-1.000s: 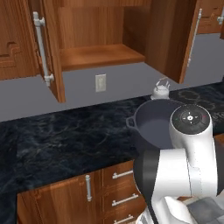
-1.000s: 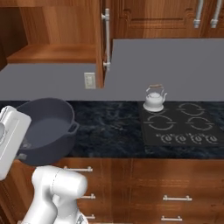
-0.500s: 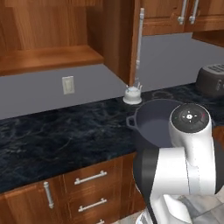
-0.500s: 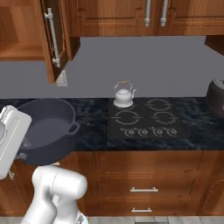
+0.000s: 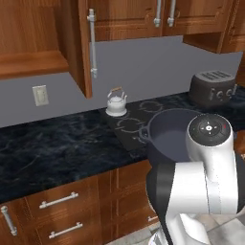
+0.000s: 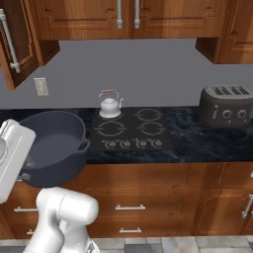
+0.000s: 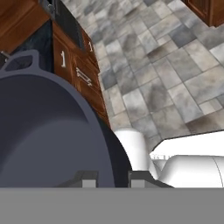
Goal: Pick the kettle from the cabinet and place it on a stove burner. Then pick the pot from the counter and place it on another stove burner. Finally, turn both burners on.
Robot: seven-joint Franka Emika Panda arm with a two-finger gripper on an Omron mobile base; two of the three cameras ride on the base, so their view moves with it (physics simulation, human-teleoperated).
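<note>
Dark grey, the pot [image 6: 52, 146] hangs off the counter [image 5: 52, 148], clamped at its rim by the nearly closed gripper [image 7: 111, 178]. You're mid-carry; the kettle [image 6: 109, 104] already sits on the stove's 10 o'clock burner. Next, set the pot on a free burner [image 6: 150, 129]. It rides upright, loop handles roughly left-right.

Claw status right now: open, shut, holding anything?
Claw: shut on the pot rim, carrying it raised in front of the counter.
</note>
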